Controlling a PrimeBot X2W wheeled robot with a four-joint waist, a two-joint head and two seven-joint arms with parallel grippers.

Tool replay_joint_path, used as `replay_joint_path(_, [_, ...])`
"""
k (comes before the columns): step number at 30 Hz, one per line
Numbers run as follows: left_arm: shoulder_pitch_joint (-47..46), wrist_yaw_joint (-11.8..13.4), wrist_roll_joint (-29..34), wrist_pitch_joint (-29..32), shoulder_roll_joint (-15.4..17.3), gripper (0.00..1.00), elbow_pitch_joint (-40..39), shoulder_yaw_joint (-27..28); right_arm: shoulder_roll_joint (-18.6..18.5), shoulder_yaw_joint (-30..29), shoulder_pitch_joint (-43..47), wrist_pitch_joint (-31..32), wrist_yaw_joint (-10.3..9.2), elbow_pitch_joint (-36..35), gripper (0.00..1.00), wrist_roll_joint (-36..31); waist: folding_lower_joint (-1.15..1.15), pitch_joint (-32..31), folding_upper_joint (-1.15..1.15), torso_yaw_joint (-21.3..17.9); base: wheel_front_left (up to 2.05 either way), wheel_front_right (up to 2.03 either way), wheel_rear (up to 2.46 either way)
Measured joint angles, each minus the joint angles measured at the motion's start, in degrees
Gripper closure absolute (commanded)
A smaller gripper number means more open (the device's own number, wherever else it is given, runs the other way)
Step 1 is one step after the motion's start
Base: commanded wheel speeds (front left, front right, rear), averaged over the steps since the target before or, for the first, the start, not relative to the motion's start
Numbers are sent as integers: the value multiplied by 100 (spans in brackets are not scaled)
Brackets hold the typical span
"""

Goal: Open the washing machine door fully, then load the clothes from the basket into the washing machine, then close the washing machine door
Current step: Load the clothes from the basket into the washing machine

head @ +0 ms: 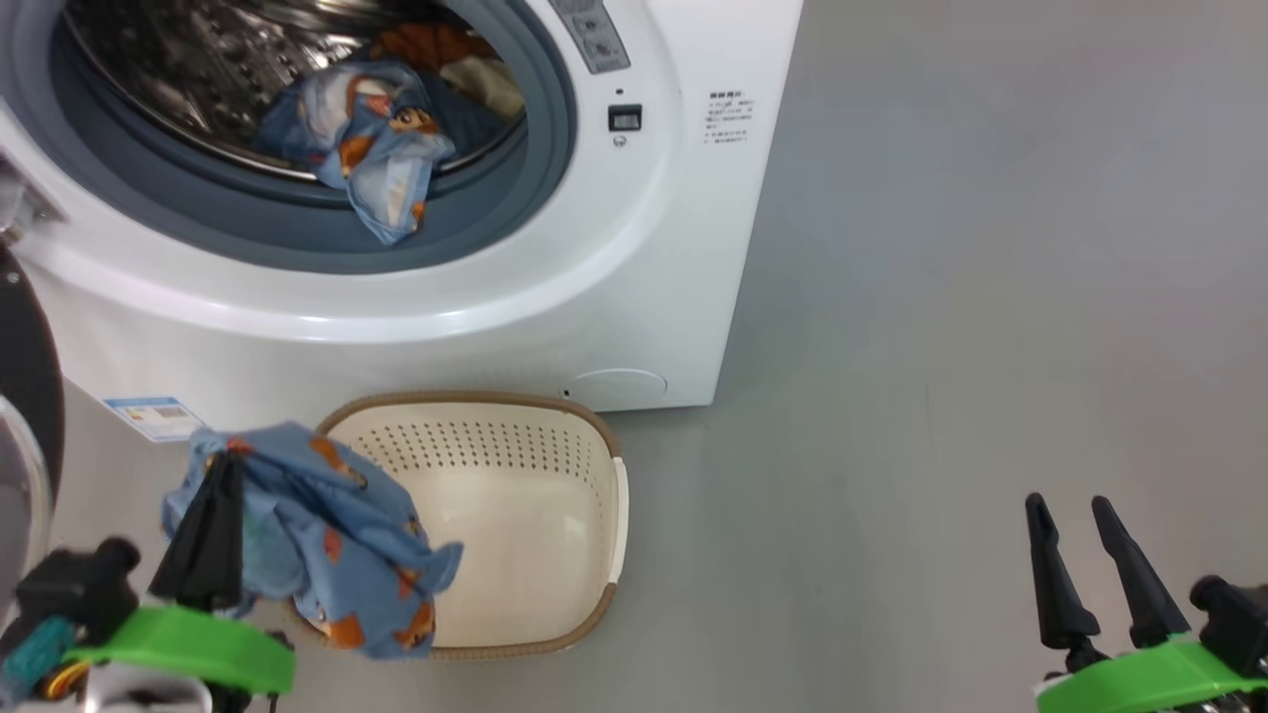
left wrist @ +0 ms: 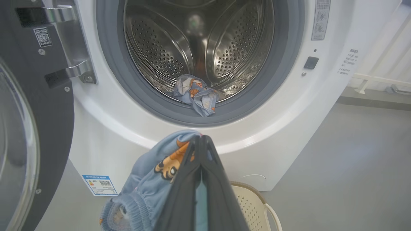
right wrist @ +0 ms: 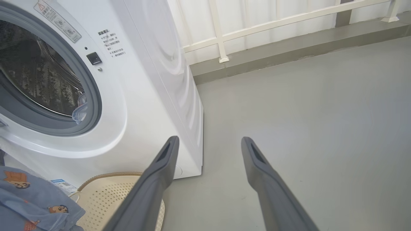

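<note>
I see the door (left wrist: 48,128) open on the left, some clothes (head: 376,149) in the drum (left wrist: 154,48). My left gripper (head: 220,465) is clamped on a blue piece (head: 327,535) above the basket (head: 555,401), which looks empty otherwise, I think. My right gripper (head: 1068,503) sits spread wide. To do: load it, shut door.

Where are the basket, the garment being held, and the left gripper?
basket (head: 525,535): head view, bare inner floor.
held garment (head: 337,540): head view, its hanging middle.
left gripper (left wrist: 201,139): left wrist view, closed fingertips.
</note>
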Motion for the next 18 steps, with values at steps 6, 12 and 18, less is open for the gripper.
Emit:
replay_joint_path(6, [630,0,171,-14,-148,100,-588,379,-16,-80,170,0,0,-32,0,43,0,-171,0,27,0,0,0])
replay_joint_path(12, [869,0,282,-14,-253,100,-867,530,-23,-100,209,0,0,-54,0,47,0,-212,0,38,0,0,0])
replay_joint_path(18, [870,0,261,-14,-304,100,-893,548,-9,-90,204,0,0,-108,0,46,0,-117,0,0,0,0,0])
